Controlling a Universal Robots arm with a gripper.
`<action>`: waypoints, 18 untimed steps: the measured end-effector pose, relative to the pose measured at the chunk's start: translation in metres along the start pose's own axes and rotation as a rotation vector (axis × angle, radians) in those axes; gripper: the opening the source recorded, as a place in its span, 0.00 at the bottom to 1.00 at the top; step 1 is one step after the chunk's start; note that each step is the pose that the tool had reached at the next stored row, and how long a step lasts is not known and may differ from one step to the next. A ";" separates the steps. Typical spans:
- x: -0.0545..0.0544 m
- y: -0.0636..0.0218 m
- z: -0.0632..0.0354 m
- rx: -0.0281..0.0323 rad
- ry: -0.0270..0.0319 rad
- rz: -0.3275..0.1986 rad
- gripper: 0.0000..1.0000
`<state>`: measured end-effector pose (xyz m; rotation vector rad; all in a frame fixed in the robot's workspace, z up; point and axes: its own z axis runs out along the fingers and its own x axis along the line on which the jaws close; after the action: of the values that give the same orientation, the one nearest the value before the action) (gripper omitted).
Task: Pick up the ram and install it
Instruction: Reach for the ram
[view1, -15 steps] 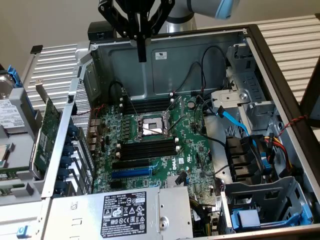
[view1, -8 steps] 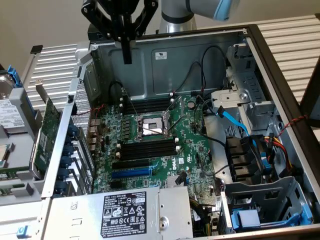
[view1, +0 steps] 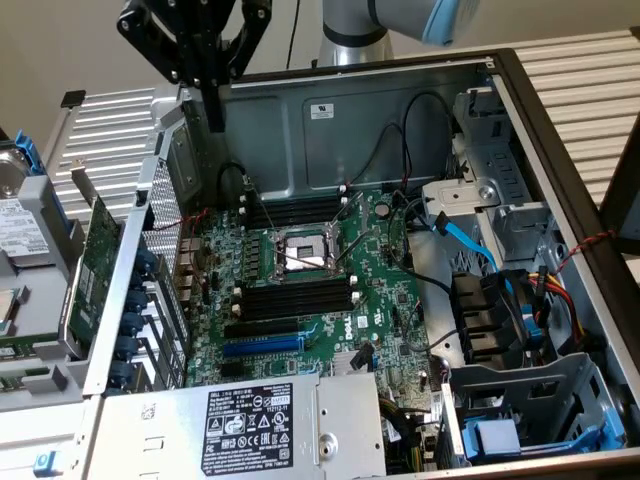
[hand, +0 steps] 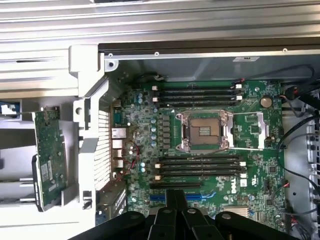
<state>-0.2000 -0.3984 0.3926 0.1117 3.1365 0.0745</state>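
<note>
Hovering at the exterior view's upper left, the gripper is holding jaws together, ram grip unclear; slots are lying toward lower right, long axis running left-right

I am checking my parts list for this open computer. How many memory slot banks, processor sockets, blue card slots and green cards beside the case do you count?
Memory slot banks: 2
Processor socket: 1
Blue card slot: 1
Green card beside the case: 1
Total: 5
</note>
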 end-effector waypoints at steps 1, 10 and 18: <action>0.005 -0.0003 0.0000 0.0001 0.0000 0.000 0.11; 0.045 -0.0031 -0.0002 -0.0021 0.0003 0.000 0.11; 0.082 -0.0057 -0.0003 -0.0022 0.0003 0.000 0.11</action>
<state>-0.2817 -0.3983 0.3926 0.1117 3.1367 0.0780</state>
